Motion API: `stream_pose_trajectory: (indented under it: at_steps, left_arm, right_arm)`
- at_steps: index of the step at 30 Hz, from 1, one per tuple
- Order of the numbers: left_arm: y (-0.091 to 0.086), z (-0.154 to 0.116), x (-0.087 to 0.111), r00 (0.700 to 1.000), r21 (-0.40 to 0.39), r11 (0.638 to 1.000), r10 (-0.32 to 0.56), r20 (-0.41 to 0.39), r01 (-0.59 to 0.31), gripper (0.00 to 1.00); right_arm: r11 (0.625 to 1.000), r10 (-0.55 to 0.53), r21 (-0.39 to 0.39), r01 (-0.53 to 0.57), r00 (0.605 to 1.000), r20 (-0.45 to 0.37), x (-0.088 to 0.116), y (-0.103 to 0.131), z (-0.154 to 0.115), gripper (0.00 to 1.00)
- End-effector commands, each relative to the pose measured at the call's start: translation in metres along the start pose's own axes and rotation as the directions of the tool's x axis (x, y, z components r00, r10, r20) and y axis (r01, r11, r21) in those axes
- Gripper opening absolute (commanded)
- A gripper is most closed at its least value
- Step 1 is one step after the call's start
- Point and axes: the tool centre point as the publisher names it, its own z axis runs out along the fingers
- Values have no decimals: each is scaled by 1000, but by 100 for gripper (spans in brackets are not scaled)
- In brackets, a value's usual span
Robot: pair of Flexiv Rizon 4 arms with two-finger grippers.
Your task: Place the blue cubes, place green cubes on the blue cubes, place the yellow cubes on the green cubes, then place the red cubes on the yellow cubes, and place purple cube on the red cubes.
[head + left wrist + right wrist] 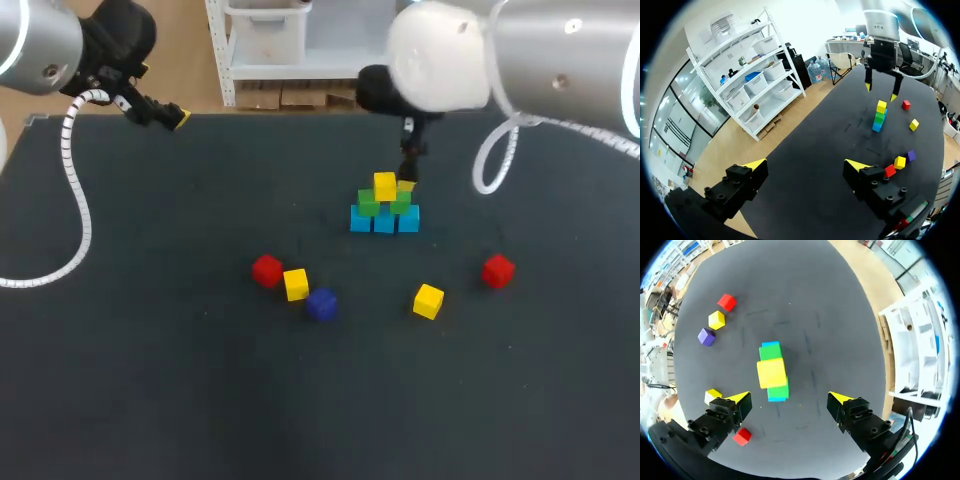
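Mid-tabletop (150, 400), a small pyramid: three blue cubes (384, 221) in a row, two green cubes (369, 205) on them, one yellow cube (385, 185) on top. Right pincer (790, 399) above it, spread wide, holding nothing. Left pincer (806, 164) over the far left corner, likewise wide and empty. Loose nearer the front: red cube (267, 270), second yellow cube (296, 284) and purple cube (321, 304) close together; third yellow cube (428, 300) and second red cube (498, 270) off to their right.
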Motion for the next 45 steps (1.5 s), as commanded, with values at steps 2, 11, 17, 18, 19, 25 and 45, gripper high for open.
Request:
stream_pose_trajectory:
  at_steps: [2, 11, 17, 18, 19, 25, 45]
  left_arm:
    - [1, 0, 1, 1000, 5, 1000, 3, 5, -3, 100]
    - [1, 0, 1, 1000, 5, 1000, 3, 5, -3, 100]
    - [1, 0, 1, 1000, 5, 1000, 3, 5, -3, 100]
    - [1, 0, 1, 1000, 5, 1000, 3, 5, -3, 100]
    - [1, 0, 1, 1000, 5, 1000, 3, 5, -3, 100]
    - [1, 0, 1, 1000, 5, 1000, 3, 5, -3, 100]
    - [1, 0, 1, 1000, 5, 1000, 3, 5, -3, 100]
  right_arm:
    - [998, 46, 35, -48, 997, 62, 29, 21, -19, 100]
    - [993, 100, 44, -106, 986, 130, 52, 56, -33, 100]
    - [992, 113, 33, -119, 981, 160, 62, 78, -36, 100]
    - [992, 115, 31, -121, 980, 162, 63, 82, -36, 100]
    - [992, 120, 24, -126, 978, 168, 65, 85, -35, 100]
    - [992, 125, 12, -129, 977, 172, 67, 106, -28, 100]
    - [991, 134, -10, -134, 986, 104, 55, 166, 25, 100]
